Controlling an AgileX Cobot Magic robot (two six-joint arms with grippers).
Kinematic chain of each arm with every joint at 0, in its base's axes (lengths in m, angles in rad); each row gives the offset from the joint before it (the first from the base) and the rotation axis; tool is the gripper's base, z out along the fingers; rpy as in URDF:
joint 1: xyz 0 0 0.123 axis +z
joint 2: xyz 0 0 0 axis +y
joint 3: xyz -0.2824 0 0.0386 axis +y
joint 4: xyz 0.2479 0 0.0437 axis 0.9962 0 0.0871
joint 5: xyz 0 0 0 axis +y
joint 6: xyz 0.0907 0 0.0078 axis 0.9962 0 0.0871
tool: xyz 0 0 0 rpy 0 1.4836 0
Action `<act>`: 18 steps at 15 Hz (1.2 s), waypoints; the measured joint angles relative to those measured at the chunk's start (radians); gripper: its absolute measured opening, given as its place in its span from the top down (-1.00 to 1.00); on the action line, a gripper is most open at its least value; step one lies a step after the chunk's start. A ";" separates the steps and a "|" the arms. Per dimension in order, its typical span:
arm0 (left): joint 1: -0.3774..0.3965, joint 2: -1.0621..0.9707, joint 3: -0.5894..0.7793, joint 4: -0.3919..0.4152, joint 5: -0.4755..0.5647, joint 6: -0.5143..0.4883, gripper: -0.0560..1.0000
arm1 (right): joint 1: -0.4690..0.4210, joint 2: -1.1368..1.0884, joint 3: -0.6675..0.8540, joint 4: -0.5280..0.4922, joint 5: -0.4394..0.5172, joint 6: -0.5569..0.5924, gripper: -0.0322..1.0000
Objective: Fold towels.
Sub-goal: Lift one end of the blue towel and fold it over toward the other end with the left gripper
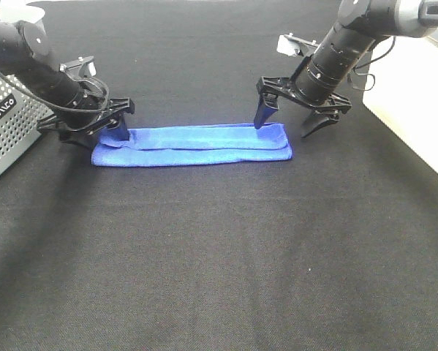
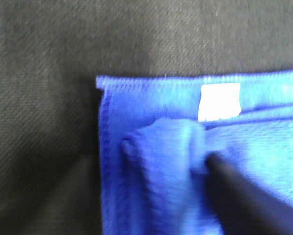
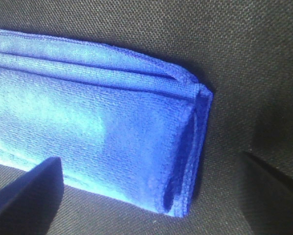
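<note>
The royal-blue towel [image 1: 193,145] lies folded into a long narrow strip on the black cloth [image 1: 219,256]. My left gripper [image 1: 96,137] is open at the towel's left end. One finger [image 2: 239,196] rests on a bunched fold [image 2: 156,147] beside the white tag [image 2: 218,102]. My right gripper [image 1: 290,123] is open over the towel's right end [image 3: 185,147]. One finger [image 1: 262,115] hovers above the strip's top edge, and the other is off the towel to the right. Both its fingers [image 3: 24,196] straddle the layered end, holding nothing.
A grey perforated basket [image 1: 6,124] stands at the left edge, close behind my left arm. A white surface [image 1: 416,110] borders the black cloth on the right. Black cloth stretches in front of the towel.
</note>
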 joint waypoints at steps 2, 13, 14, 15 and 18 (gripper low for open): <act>-0.001 0.010 0.000 -0.029 -0.006 0.002 0.42 | 0.000 0.000 0.000 0.000 0.000 0.000 -0.77; -0.005 -0.168 -0.051 0.303 0.208 -0.110 0.76 | 0.000 -0.059 0.000 -0.001 0.076 0.028 -0.77; -0.008 -0.177 -0.081 0.294 0.250 -0.120 0.76 | 0.000 -0.079 0.000 -0.004 0.090 0.028 -0.77; -0.022 -0.179 -0.115 0.281 0.298 -0.133 0.76 | 0.000 -0.089 -0.002 -0.006 0.106 0.029 -0.77; -0.078 -0.181 -0.175 0.223 0.337 -0.158 0.76 | 0.000 -0.090 -0.002 -0.020 0.137 0.039 -0.77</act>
